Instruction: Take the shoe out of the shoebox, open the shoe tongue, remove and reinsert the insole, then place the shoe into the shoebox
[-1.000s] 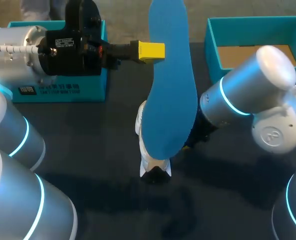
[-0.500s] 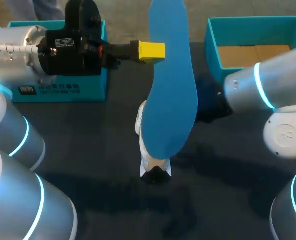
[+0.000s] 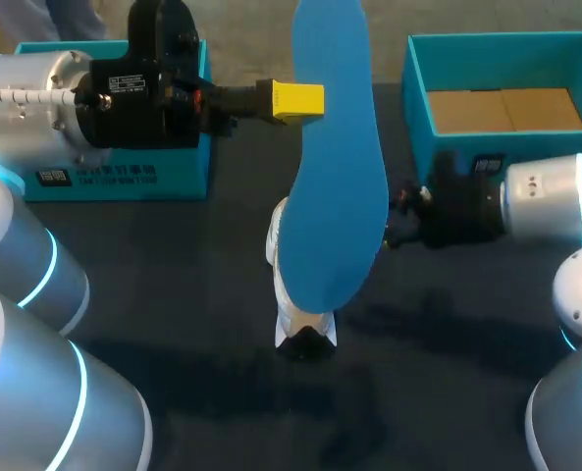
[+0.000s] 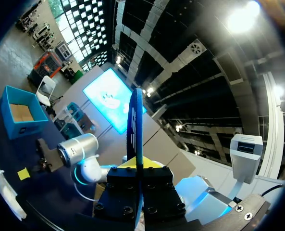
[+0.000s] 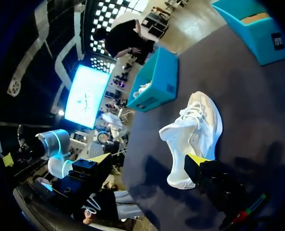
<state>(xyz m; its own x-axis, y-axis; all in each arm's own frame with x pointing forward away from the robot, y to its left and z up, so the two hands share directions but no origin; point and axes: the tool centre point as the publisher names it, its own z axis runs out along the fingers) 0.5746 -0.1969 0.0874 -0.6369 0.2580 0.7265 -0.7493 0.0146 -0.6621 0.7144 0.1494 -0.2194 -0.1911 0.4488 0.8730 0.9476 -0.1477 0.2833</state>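
My left gripper (image 3: pixel 298 100) is held high over the table, shut on the long blue insole (image 3: pixel 335 167). In the left wrist view the insole (image 4: pixel 137 120) stands edge-on between the yellow-tipped fingers (image 4: pixel 128 164). The white shoe (image 3: pixel 300 329) stands on the dark table, mostly hidden under the insole. My right gripper (image 3: pixel 396 218) is just right of the shoe and well above it. In the right wrist view it (image 5: pixel 149 161) is wide open, with the shoe (image 5: pixel 192 130) ahead of it and the heel near one finger, not held.
The open teal shoebox (image 3: pixel 423 98) with a cardboard bottom stands at the back right. A second teal box (image 3: pixel 114 177) sits at the back left under my left arm. Bare dark table lies in front of the shoe.
My right arm has swung up and back to the right, so its gripper now sits above and beside the shoe. The left arm and the insole have not moved.
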